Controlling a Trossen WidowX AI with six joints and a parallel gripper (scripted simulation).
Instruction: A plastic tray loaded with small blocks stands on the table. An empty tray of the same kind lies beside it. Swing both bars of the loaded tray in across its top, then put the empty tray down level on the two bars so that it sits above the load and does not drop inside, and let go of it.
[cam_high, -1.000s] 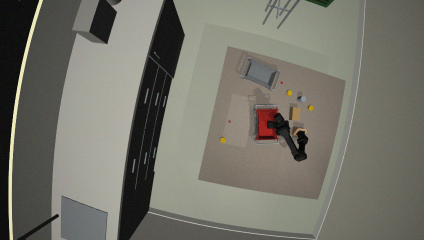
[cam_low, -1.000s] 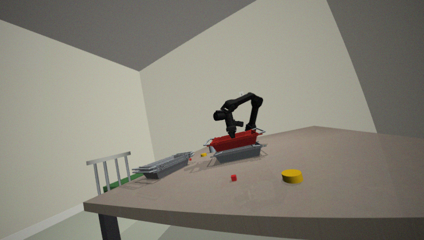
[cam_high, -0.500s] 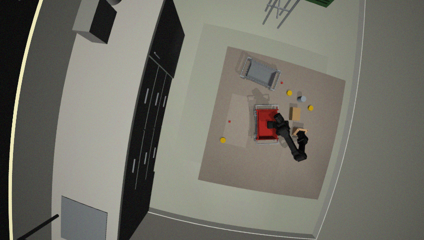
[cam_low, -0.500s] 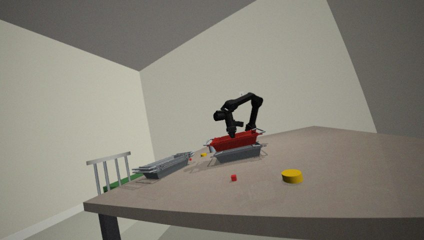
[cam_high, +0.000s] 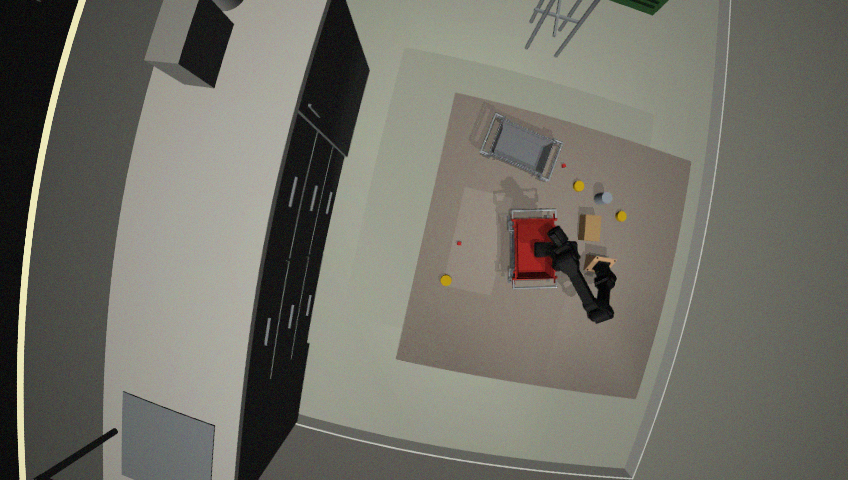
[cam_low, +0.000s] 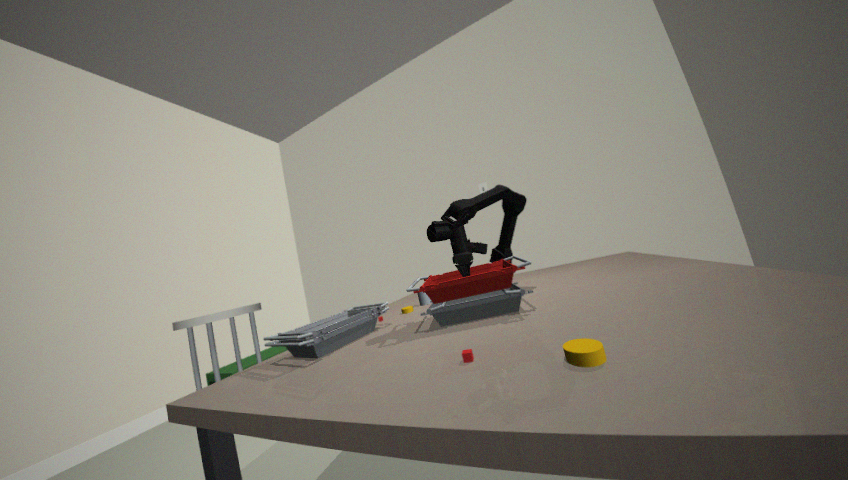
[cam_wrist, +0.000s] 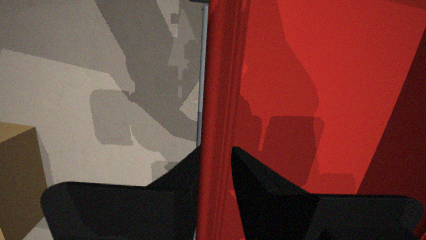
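Note:
The empty red tray (cam_high: 527, 234) (cam_low: 476, 289) (cam_wrist: 350, 65) is over the loaded grey tray (cam_low: 483, 308), its wire bars out over its ends. My gripper (cam_low: 465, 273) (cam_wrist: 218, 152) is shut on one long rim of the red tray, near the middle of that side. In the exterior view the red tray looks about parallel to the grey tray, with its underside very close to the grey top. I cannot tell whether they touch. The grey tray's load is hidden, and how its bars lie under the red tray cannot be made out.
Another grey tray (cam_high: 523, 145) (cam_low: 348, 333) with wire bars stands farther along the table. A wooden block (cam_high: 590, 227), a grey cylinder (cam_high: 606, 198) and yellow discs (cam_high: 579, 186) (cam_high: 621, 216) stand near the arm. A red cube (cam_high: 458, 242) (cam_low: 467, 355) and a yellow disc (cam_high: 446, 280) (cam_low: 584, 353) lie opposite.

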